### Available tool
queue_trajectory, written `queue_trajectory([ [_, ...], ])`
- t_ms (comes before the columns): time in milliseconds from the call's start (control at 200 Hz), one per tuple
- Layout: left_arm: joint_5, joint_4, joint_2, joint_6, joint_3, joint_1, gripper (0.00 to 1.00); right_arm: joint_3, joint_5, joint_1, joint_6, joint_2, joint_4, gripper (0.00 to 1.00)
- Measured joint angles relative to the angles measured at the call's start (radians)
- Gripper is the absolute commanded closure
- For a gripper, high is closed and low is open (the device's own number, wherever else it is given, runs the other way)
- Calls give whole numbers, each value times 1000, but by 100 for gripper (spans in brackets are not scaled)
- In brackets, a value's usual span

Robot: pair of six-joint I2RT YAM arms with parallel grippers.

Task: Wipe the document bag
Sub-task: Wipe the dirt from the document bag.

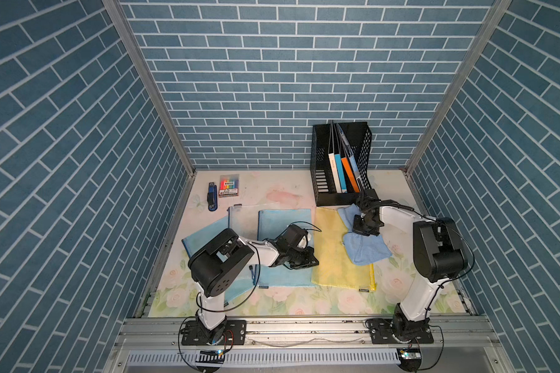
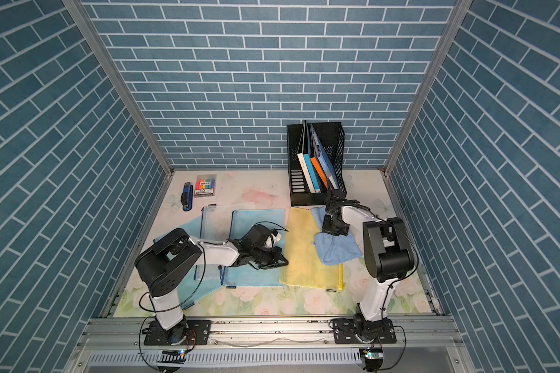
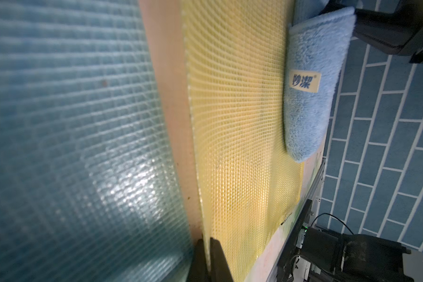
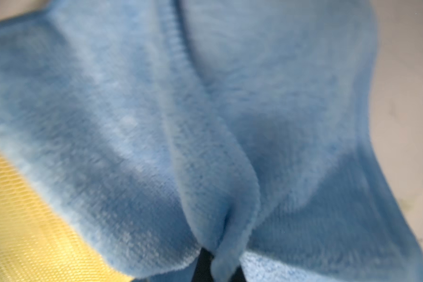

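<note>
Both top views: even, moderately bright overhead light; brick walls (image 1: 62,161) splayed by wide-angle distortion; soft shadows on tabletop (image 1: 282,303); left wrist view: glare on blue mesh bag (image 3: 122,180); right wrist view: cloth (image 4: 181,122) blurred, out of focus.

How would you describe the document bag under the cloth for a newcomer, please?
Find the black file rack by the back wall. The document bag lies flat before it, partly under a blue cloth. It alone is yellow; the neighbouring bag is blue.

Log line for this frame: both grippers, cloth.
left gripper: shut on yellow document bag edge | right gripper: shut on blue cloth | blue cloth: partly on yellow document bag
</note>
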Motion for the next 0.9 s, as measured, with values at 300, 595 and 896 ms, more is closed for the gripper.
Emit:
queue_trajectory([
  [300,-5,15,-5,-26,-12,0,100,202,-113,283,30,156,45,100],
  [595,-26,18,-16,-55,-20,0,100,149,-108,232,-1,114,14,100],
  [896,-50,29,-31,-89,-39,6,100,-10,19,-18,-96,-105,-84,100],
])
